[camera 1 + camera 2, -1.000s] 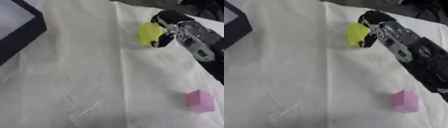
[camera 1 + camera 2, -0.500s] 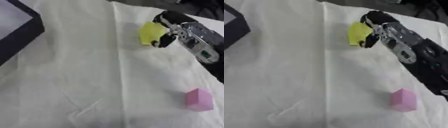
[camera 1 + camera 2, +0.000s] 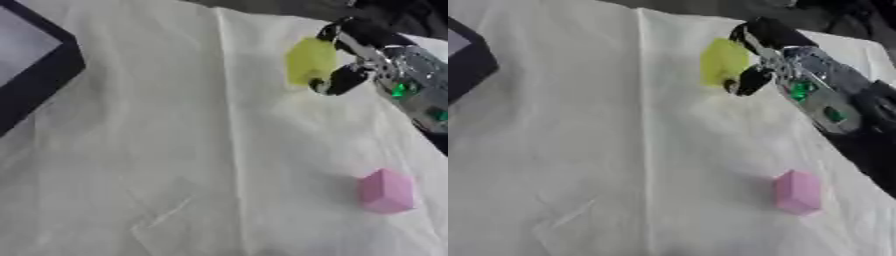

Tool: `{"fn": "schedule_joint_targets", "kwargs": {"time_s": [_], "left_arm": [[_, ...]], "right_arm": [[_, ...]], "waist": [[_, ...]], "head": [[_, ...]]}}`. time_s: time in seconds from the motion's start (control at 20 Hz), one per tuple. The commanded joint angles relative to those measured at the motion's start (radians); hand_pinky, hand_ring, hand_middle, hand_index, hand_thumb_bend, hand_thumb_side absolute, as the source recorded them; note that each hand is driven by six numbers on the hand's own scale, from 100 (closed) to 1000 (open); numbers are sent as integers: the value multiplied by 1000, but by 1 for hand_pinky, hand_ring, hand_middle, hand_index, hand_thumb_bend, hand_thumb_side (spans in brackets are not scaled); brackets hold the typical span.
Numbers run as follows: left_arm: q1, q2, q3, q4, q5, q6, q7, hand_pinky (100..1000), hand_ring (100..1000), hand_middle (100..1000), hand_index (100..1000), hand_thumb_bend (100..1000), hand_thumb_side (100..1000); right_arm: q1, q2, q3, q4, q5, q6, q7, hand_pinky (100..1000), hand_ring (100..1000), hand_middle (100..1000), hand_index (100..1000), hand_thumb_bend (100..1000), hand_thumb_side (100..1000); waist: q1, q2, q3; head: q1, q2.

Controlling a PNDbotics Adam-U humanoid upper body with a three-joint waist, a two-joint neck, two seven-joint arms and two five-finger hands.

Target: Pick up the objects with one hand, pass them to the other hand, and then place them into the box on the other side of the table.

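I see my right hand (image 3: 372, 55) reaching in from the bench's far right corner, fingers curled round a yellow object (image 3: 309, 61) near the far edge. A pink block (image 3: 385, 191) sits toward the near right edge. The dark box (image 3: 39, 85) occupies the far left corner, with open white cloth (image 3: 157, 150) between.

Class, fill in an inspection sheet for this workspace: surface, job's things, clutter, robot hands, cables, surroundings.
Surface: white creased cloth covering the table.
Job's things: yellow object at the far right, in the right robot hand's fingers; pink block lying alone near right; dark box at far left.
Clutter: nothing seen.
Robot hands: right robot hand curled round the yellow object; left not in view.
Cables: nothing seen.
Surroundings: dark area beyond the far edge, indistinct.
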Motion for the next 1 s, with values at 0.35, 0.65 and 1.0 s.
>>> {"fn": "schedule_joint_targets", "kwargs": {"time_s": [0.35, 0.65, 1.0], "left_arm": [[21, 25, 20, -17, 29, 9, 12, 909, 637, 731, 686, 738, 298], [44, 26, 23, -17, 46, 23, 17, 910, 638, 731, 686, 735, 300], [64, 61, 21, -17, 52, 27, 14, 908, 640, 732, 688, 732, 302]], "right_arm": [[14, -44, 21, -21, -165, -52, -142, 863, 724, 494, 532, 341, 100], [-5, -3, 74, -21, -250, -83, -226, 814, 692, 496, 538, 336, 100], [-29, 99, 128, -21, -346, -109, -333, 789, 661, 493, 537, 333, 100]], "waist": [[36, -82, -48], [63, -131, -88], [85, -176, -136]], "head": [[67, 40], [119, 87], [160, 135]]}}
